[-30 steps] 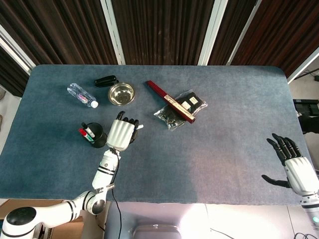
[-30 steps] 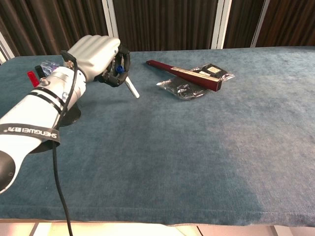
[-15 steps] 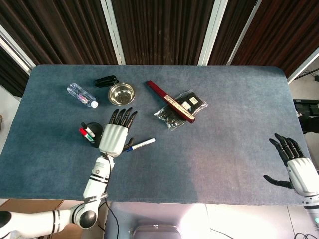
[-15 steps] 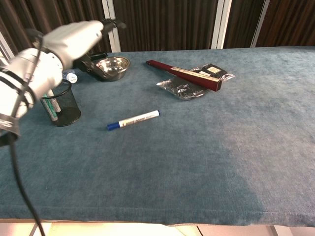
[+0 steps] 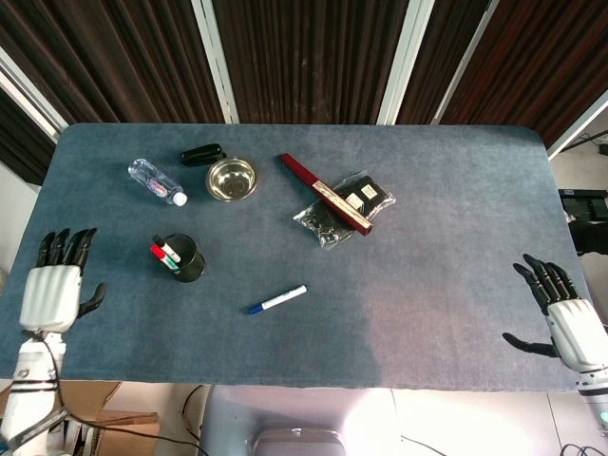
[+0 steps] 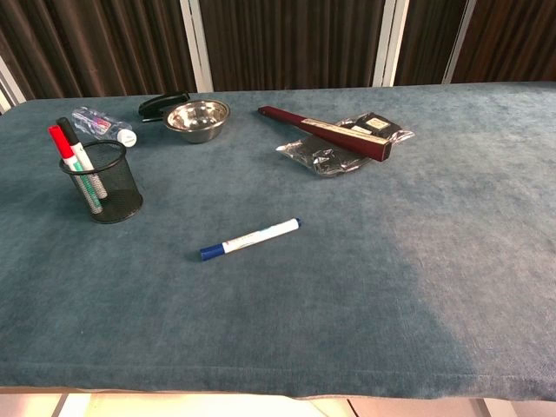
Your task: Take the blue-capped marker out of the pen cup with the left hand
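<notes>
On the blue tabletop (image 5: 437, 237), out in the open middle, lies the marker (image 5: 277, 299) with its blue cap, flat on the cloth and well apart from everything else. It is out of the pen cup (image 5: 182, 257), which stands upright to the left with a red-capped pen (image 6: 57, 139) and a second pen (image 6: 76, 149) leaning inside it.

Over at the left edge of the table, the left hand (image 5: 55, 285) hangs with its fingers straight and spread, holding nothing. The right hand (image 5: 568, 318) sits over the right edge near the front corner, fingers fanned apart, also holding nothing. Neither hand shows in the chest view.

Along the far side sit a water bottle (image 5: 157, 181) on its side, a black stapler (image 5: 201, 154) and a metal bowl (image 5: 232, 178). A dark red box (image 5: 325, 194) lies across a plastic bag (image 5: 344, 209), right of centre. Broad bare cloth runs along the near edge and the right side beyond the box and bag.
</notes>
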